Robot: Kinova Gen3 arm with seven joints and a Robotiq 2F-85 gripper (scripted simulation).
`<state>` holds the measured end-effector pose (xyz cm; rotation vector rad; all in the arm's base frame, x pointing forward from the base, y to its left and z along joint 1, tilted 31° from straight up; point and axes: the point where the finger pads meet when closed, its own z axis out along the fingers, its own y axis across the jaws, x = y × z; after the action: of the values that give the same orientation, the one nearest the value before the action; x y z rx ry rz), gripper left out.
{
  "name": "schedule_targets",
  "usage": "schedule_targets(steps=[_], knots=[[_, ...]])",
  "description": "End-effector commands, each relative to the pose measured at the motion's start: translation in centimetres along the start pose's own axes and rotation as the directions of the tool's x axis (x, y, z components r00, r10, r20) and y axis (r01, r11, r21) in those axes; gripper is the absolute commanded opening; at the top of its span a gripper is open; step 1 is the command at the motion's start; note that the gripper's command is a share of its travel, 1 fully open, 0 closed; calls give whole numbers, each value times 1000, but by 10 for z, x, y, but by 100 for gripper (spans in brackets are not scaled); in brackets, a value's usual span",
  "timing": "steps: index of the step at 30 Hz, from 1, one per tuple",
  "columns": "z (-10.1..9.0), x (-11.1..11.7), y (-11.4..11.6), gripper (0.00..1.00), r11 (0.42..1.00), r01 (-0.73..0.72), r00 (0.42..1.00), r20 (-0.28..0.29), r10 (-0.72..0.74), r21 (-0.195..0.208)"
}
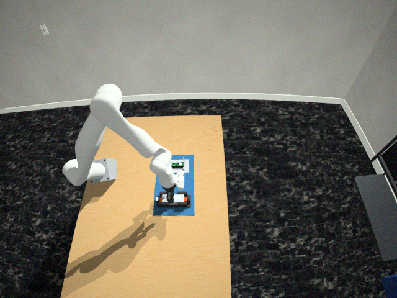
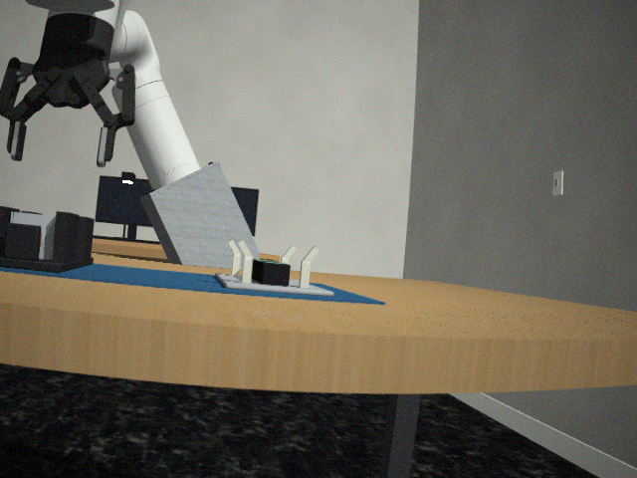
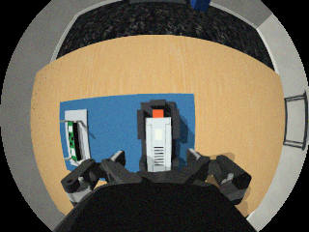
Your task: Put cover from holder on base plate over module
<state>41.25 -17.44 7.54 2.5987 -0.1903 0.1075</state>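
The white cover (image 1: 179, 198) (image 2: 29, 219) (image 3: 158, 134) sits in its black holder (image 1: 173, 205) (image 2: 72, 239) (image 3: 176, 127), with an orange part at one end. My gripper (image 2: 59, 158) (image 3: 155, 157) is open and empty, well above the holder, with its fingertips on either side of the cover in the wrist view. The module (image 1: 177, 164) (image 2: 272, 273) (image 3: 72, 139), black with a green top, sits uncovered on the light grey base plate (image 1: 187, 161) (image 2: 319, 292) (image 3: 80, 115). The lower parts of the cover are hidden in the holder.
Pale upright guides (image 2: 305, 271) with outward-bent tips stand around the module. Holder and base plate share a blue mat (image 1: 190, 184) (image 2: 154, 278) (image 3: 113, 113) on the wooden table (image 1: 192, 250) (image 2: 205, 340) (image 3: 159, 68). The arm's base (image 1: 110, 169) (image 2: 200, 216) stands at one table edge.
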Motion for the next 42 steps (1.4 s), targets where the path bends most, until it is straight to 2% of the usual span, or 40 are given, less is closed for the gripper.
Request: schedule_targets(steps=[1,3,10,20,42], knots=[[19,-5,7,100,1000,-11,1000,18,11,-9],[29,-6,7,100,1000,-11,1000,18,11,-9],[29,-6,7,100,1000,-11,1000,18,11,-9],[87,-8,6,100,1000,-11,1000,18,11,-9],[90,-8,7,100,1000,-11,1000,18,11,-9]])
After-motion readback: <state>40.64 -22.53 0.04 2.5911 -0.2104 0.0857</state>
